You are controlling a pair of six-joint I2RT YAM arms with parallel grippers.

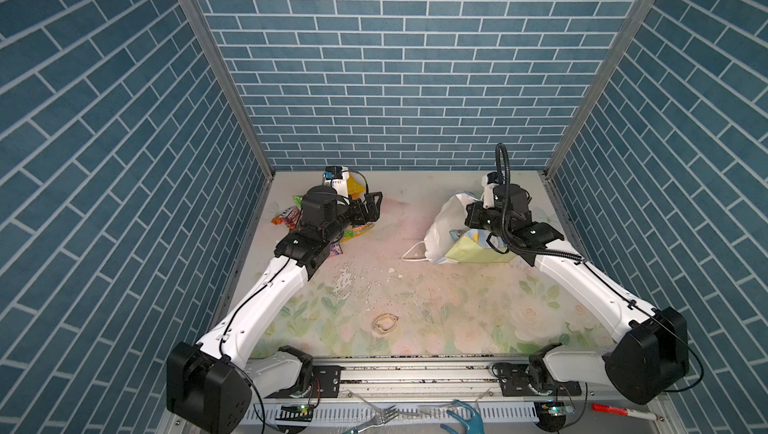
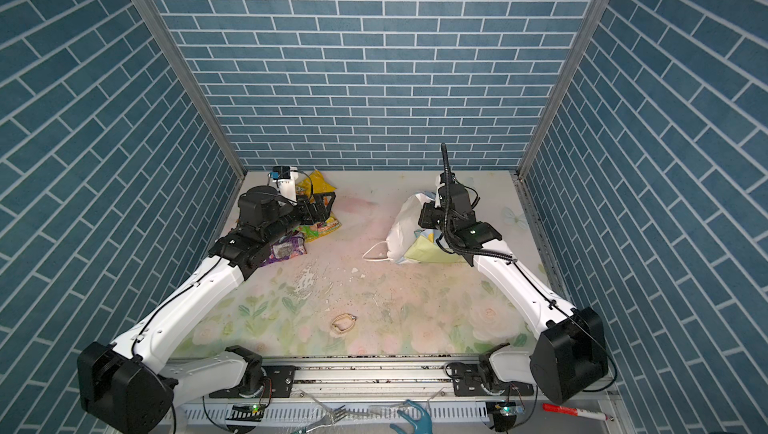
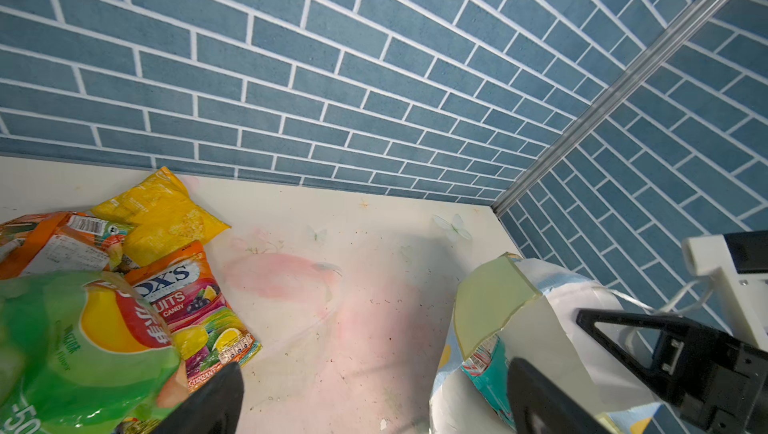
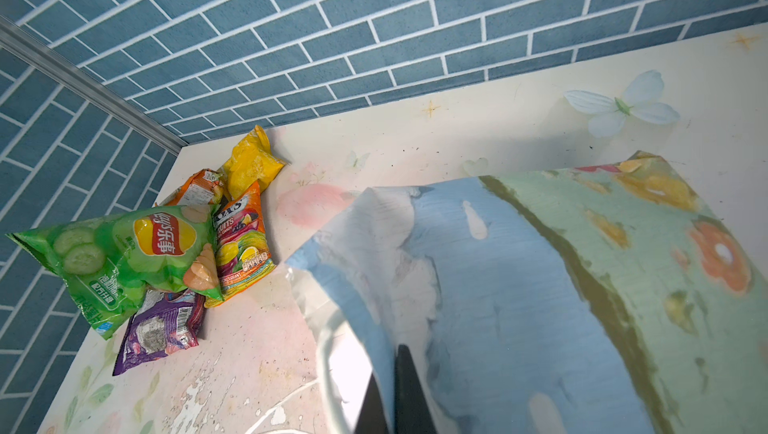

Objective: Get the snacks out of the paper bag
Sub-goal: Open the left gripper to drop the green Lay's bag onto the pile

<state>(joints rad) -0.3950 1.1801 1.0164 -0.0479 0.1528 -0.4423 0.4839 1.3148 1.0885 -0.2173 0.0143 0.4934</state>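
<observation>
Pinched the tipped paper bag (image 1: 441, 226) with right gripper (image 4: 402, 365) shut. Hung left gripper (image 1: 371, 209) wide open, empty, over the green cucumber chip bag (image 4: 124, 253) at far left. Probably needed next: fetching the teal packet (image 3: 484, 373) inside.

Floral tbl (image 1: 415, 286), tan band (image 1: 384, 323), fork (image 1: 380, 415), red marker (image 1: 619, 410)

Booth, three walls. Back wall (image 1: 395, 57), left wall (image 1: 83, 161), right wall (image 1: 685, 161): blue brick-pattern covering, white mortar lines. Metal posts at back corners (image 1: 216, 66) (image 1: 606, 66).

Table (image 1: 415, 286) pale, faded floral print: green leaves and pink roses toward front, pink blotch (image 3: 282, 274) further back, white butterfly print (image 4: 623, 107) near back right.

Surface worn: flaked white patch (image 1: 345, 282) near centre, dark specks scattered. Tan loop (image 1: 384, 323) on front half.

Metal rail (image 1: 415, 369) along front edge. Beyond it: fork (image 1: 378, 416), red marker (image 1: 623, 411), teal object (image 1: 465, 417), kind unclear.

Light even, shadows soft.
</observation>
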